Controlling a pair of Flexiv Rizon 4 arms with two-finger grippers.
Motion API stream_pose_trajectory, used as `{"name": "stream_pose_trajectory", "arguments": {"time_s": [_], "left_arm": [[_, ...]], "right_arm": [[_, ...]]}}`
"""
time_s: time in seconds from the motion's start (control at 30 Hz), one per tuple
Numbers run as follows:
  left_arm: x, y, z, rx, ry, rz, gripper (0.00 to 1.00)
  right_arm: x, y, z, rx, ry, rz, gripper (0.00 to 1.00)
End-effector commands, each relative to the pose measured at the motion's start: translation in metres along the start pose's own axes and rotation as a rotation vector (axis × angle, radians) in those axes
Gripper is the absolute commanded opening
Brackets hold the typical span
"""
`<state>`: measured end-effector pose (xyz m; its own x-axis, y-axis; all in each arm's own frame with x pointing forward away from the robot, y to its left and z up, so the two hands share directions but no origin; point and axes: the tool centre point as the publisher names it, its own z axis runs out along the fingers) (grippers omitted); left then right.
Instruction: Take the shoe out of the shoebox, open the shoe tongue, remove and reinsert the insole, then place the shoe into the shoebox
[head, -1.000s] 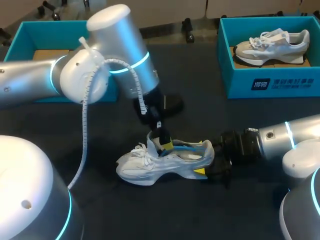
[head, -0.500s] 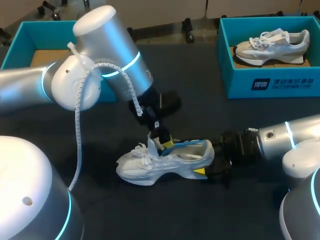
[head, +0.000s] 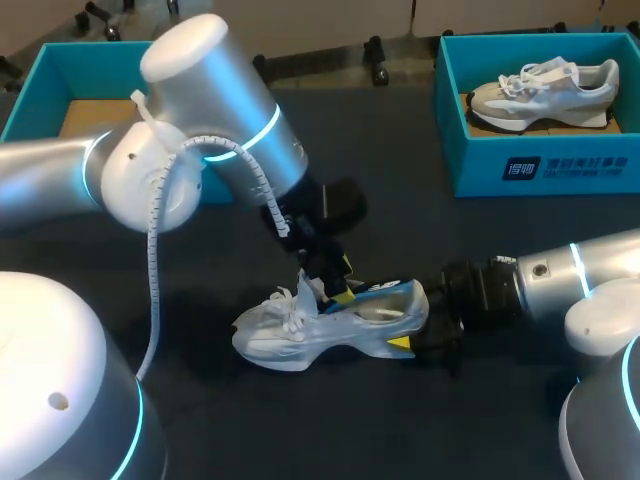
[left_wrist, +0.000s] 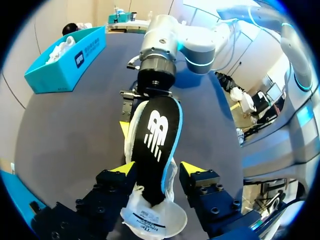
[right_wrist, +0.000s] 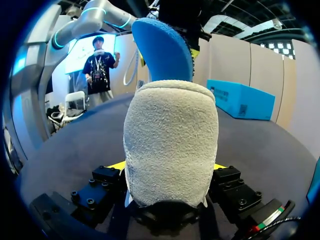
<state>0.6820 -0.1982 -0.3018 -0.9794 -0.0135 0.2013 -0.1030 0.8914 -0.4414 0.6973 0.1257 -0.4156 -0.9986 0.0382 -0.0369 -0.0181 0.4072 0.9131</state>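
The left pincer (left_wrist: 157, 169) is open, with the black, blue-edged insole (left_wrist: 155, 136) between its two yellow tips. The front end is inside the mouth of the white shoe (head: 300, 338), while the far end is reaching toward the heel. The shoe's white tongue (left_wrist: 152, 217) is showing just under this pincer. The right pincer (right_wrist: 167, 167) is clamping the shoe's grey suede heel from both sides. The shoe is sitting upright on the dark tabletop (head: 400, 225), outside any box, with its toe pointing to 9 o'clock and its heel to 3 o'clock in the head view. From the shoe, a teal shoebox (head: 560, 170) holding a second shoe (head: 545, 90) is standing at about 1 o'clock, well apart. Another teal box (head: 40, 75) is standing at about 10 o'clock.
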Motion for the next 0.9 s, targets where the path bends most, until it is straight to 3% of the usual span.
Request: {"name": "stream_pose_trajectory", "arguments": {"time_s": [0.03,0.17,0.37,0.9], "left_arm": [[0.011,0.007,-0.010,0.016,-0.031,0.032,0.54],[0.020,0.008,-0.016,0.027,-0.055,0.067,0.56],[0.030,0.007,-0.020,0.061,-0.112,0.077,0.51],[0.036,-0.010,-0.018,0.090,-0.264,0.101,0.47]], "right_arm": [[0.003,-0.003,0.004,0.004,-0.003,0.000,0.00],[0.003,-0.003,0.004,0.004,-0.003,0.000,0.00],[0.003,-0.003,0.004,0.004,-0.003,0.000,0.00],[0.003,-0.003,0.004,0.004,-0.003,0.000,0.00]]}}
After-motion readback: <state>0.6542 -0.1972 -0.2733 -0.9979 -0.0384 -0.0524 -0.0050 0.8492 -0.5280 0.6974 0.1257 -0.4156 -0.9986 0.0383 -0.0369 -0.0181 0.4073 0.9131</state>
